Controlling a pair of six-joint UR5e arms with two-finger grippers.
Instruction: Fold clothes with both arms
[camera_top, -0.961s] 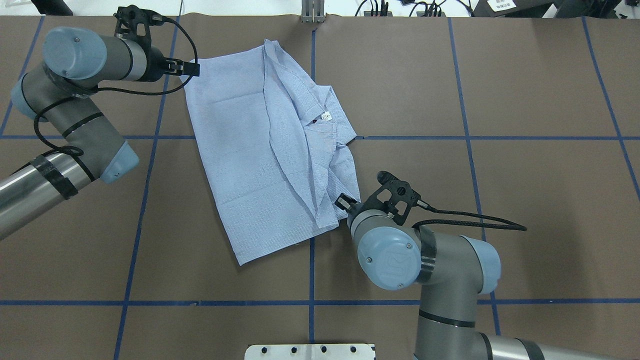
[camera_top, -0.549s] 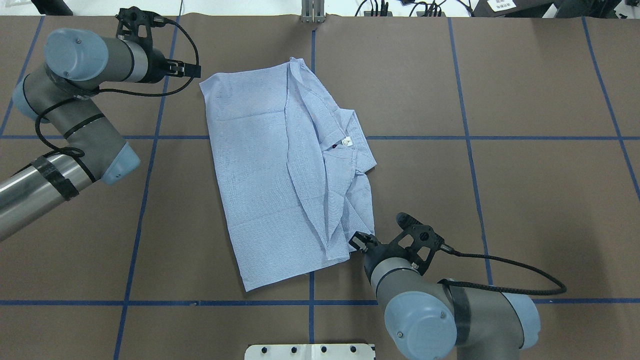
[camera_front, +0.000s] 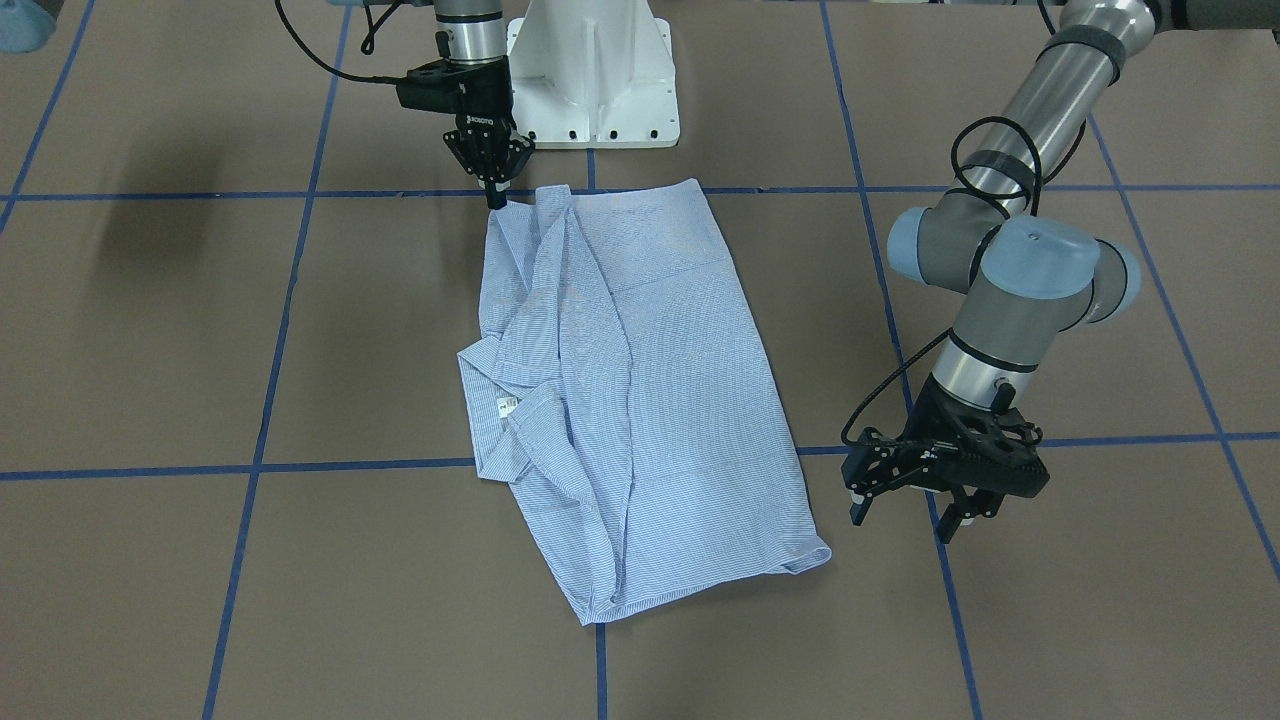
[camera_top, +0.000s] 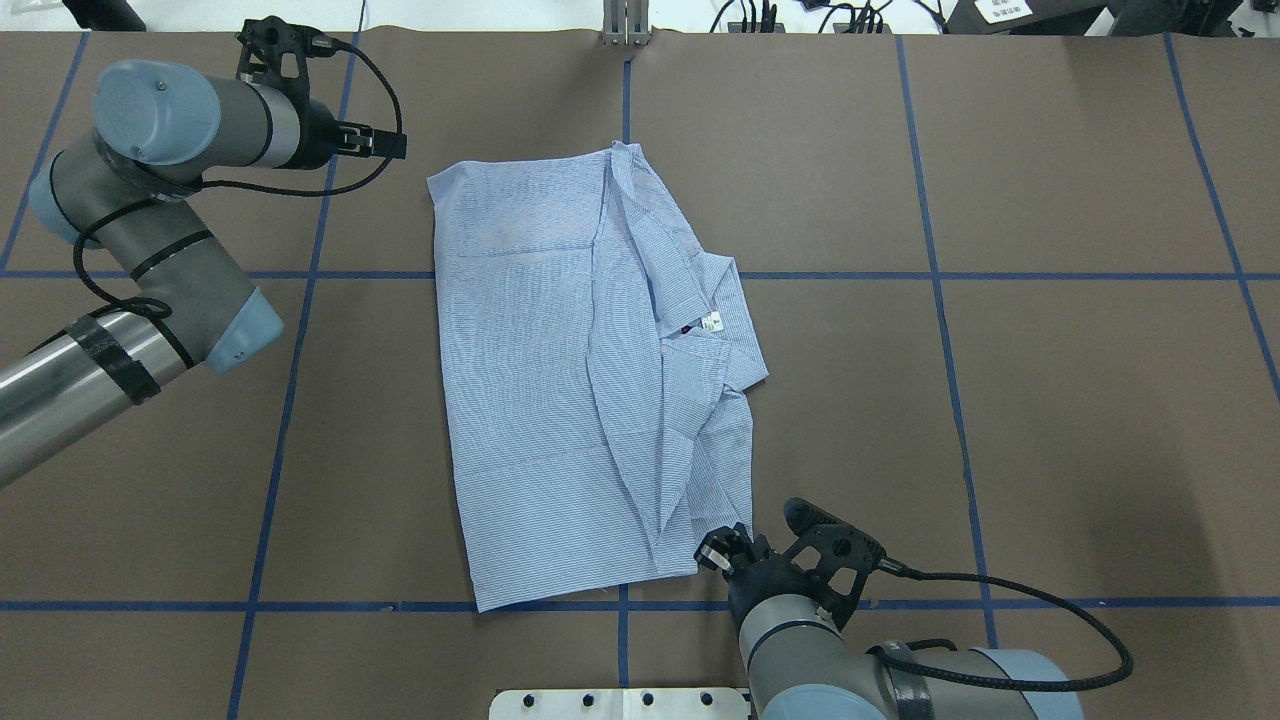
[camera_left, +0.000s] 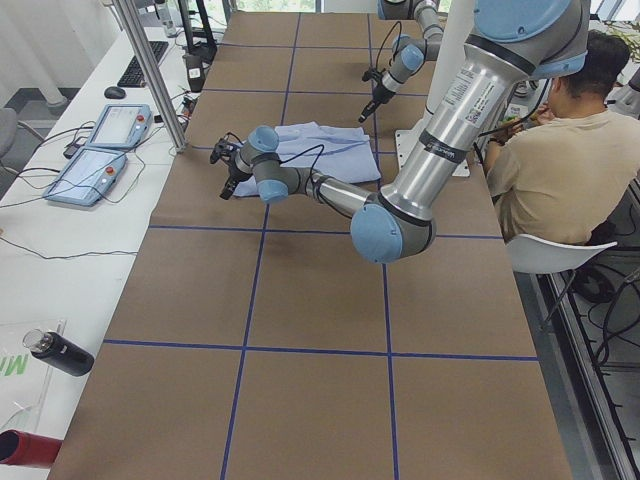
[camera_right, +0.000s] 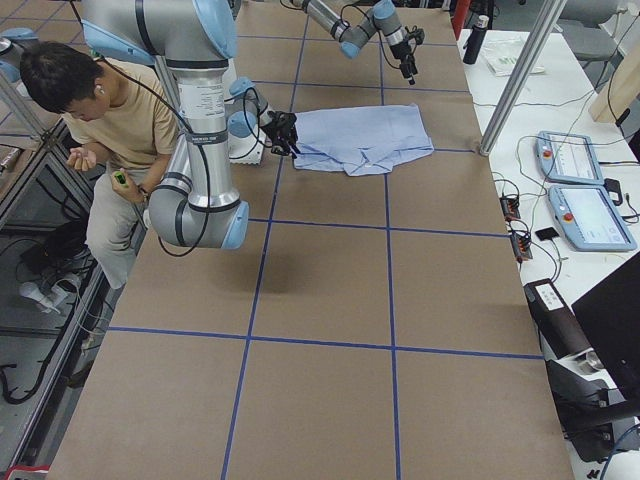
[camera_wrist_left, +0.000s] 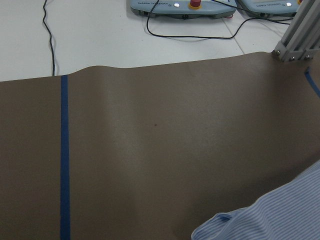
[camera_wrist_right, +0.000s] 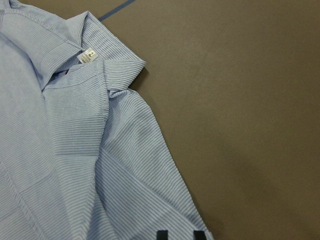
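With the right pincer (camera_front: 497, 198) letting go of one corner of the shirt (camera_front: 680, 400) and the left pincer (camera_front: 902, 522) released, empty, just beside another, a one-sided pull could skew the fold.

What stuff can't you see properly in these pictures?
Sleeves and pocket of the shirt: folded under its own cloth, every view.
Right gripper: the right wrist view's bottom edge cuts off all but two dark fingertips; overhead, its own body partly covers them.
Collar label print: too small overhead, blurry in the right wrist view.
Left gripper: out of frame in the left wrist view.
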